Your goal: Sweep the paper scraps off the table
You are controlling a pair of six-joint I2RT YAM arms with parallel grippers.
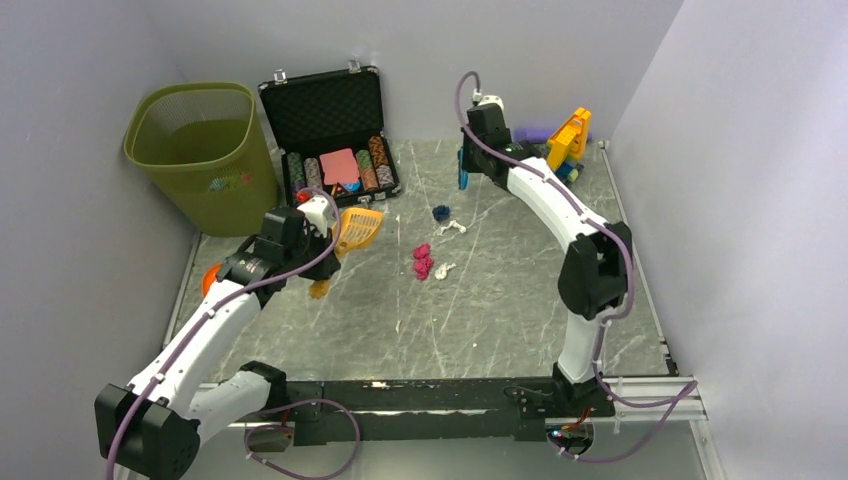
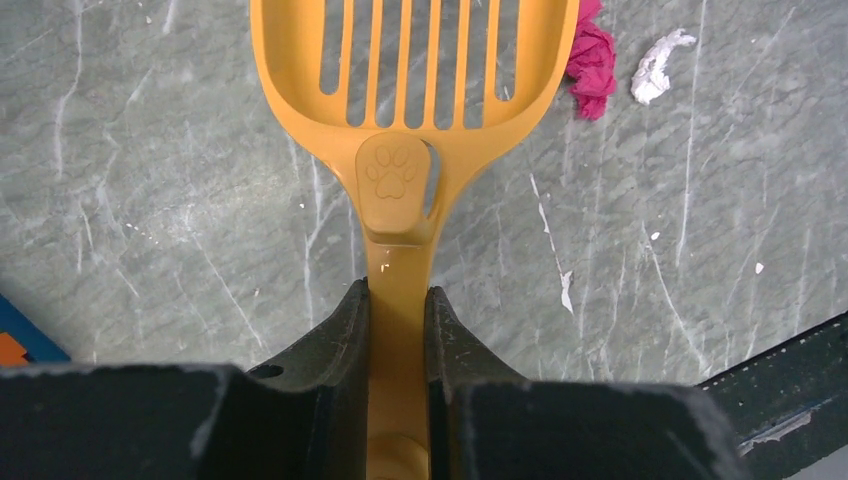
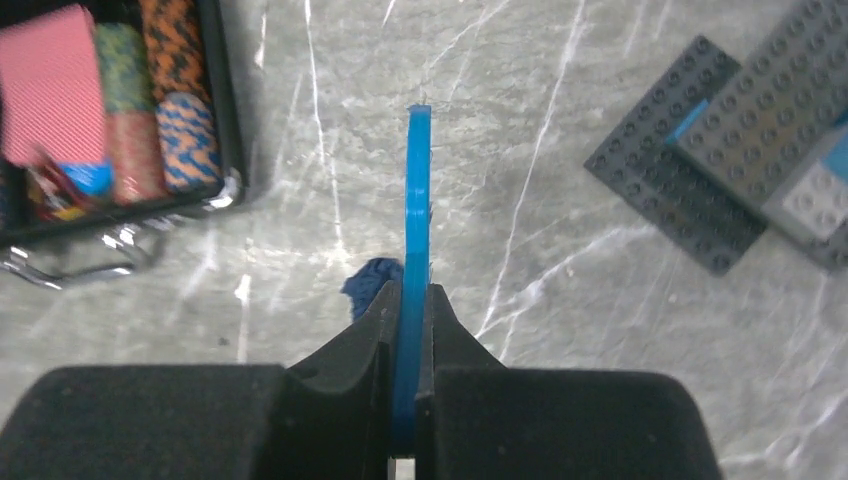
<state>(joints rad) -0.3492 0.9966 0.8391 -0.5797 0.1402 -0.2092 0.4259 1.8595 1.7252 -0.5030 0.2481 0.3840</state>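
Paper scraps lie mid-table: a pink wad (image 1: 422, 261), a white one (image 1: 444, 270), another white one (image 1: 452, 228) and a dark blue one (image 1: 440, 212). My left gripper (image 1: 322, 226) is shut on the handle of an orange slotted scoop (image 1: 361, 228), held left of the scraps. In the left wrist view the gripper (image 2: 398, 300) grips the scoop (image 2: 410, 80); the pink wad (image 2: 592, 55) and a white wad (image 2: 655, 70) lie beyond its right edge. My right gripper (image 1: 466, 160) is shut on a thin blue tool (image 3: 417, 200), with the dark blue wad (image 3: 368, 285) beside it.
A green mesh bin (image 1: 205, 150) stands on the table's back left corner. An open black case of poker chips (image 1: 335, 140) sits at the back. Toy bricks (image 1: 565, 145) and grey baseplates (image 3: 720, 170) lie at the back right. A metal rail (image 1: 450, 390) edges the near side.
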